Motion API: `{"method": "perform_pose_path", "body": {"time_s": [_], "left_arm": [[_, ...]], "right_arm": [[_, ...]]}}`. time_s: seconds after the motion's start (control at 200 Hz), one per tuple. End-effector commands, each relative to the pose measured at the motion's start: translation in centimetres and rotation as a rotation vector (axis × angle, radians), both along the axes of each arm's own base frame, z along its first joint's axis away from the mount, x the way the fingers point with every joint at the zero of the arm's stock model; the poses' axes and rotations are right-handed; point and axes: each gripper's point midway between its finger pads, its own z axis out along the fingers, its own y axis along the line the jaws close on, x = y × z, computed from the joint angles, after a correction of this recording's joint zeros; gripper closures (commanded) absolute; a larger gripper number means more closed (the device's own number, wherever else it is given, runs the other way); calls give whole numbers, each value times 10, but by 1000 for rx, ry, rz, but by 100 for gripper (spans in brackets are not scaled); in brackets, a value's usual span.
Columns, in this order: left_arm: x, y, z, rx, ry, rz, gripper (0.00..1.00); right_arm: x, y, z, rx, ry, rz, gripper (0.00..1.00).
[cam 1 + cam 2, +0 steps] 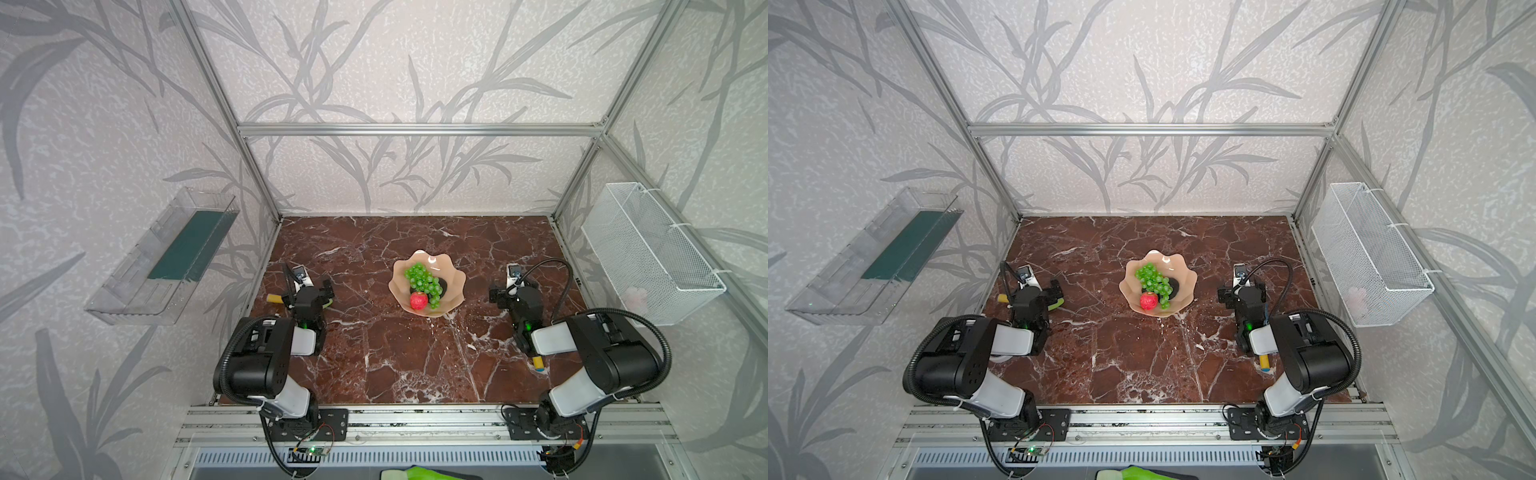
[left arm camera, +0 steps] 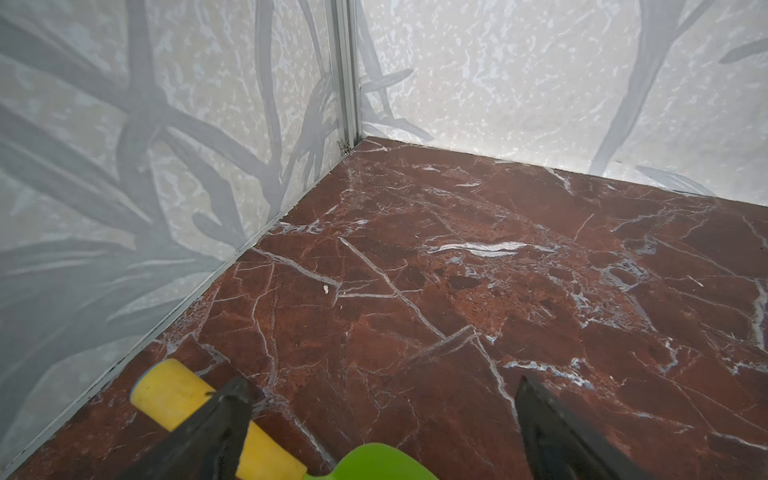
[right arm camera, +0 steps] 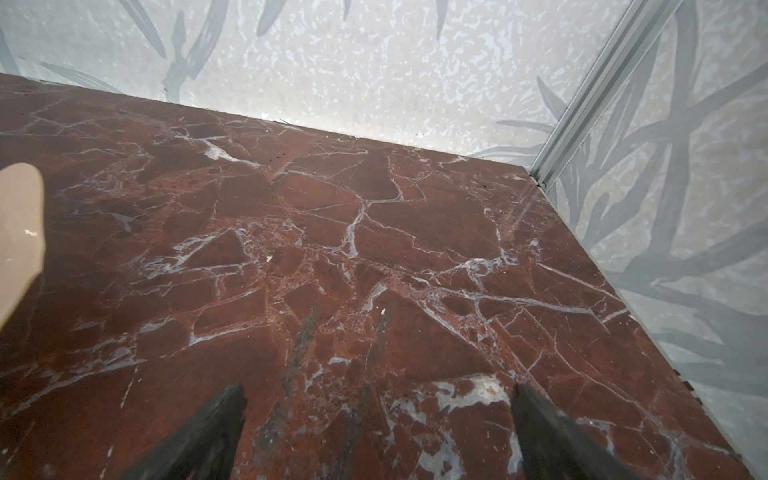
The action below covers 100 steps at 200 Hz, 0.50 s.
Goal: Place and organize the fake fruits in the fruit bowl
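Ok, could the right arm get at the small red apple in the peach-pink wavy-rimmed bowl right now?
Probably yes: the right gripper is open and empty, bare marble tabletop lies between it and the bowl, and the apple sits uncovered.

peach-pink bowl (image 1: pixel 451 270); green grapes (image 1: pixel 422 280); red apple (image 1: pixel 418 301); red-brown white-veined marble table (image 1: pixel 374 353); grey leaf-print walls (image 1: pixel 415 62).

One bowl (image 1: pixel 452 266), one grape bunch (image 1: pixel 424 280), one apple (image 1: pixel 418 301), one shovel (image 2: pixel 178 395), one cylinder (image 1: pixel 539 363).
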Motion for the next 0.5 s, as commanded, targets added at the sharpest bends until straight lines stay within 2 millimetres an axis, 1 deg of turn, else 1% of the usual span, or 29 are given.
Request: {"method": "perform_pose_path", "body": {"time_s": [0.0, 0.14, 0.21, 0.31, 0.41, 0.44, 0.495], "left_arm": [[2, 3, 5, 15, -12, 12, 1], [3, 3, 4, 14, -8, 9, 1], [9, -1, 2, 19, 12, -20, 1], [12, -5, 1, 28, 30, -41, 1], [12, -5, 1, 27, 32, -41, 1], [12, -5, 1, 27, 31, -41, 1], [12, -6, 1, 27, 32, -42, 1]], "right_arm": [[9, -5, 6, 23, -5, -18, 1], [9, -5, 7, 25, -8, -18, 1], [6, -3, 8, 21, -22, -6, 1], [0, -14, 11, 38, -56, -59, 1], [0, -13, 11, 38, -55, -51, 1], [0, -8, 11, 36, -58, -22, 1], [-3, 19, 12, 26, -72, 147, 1]]}}
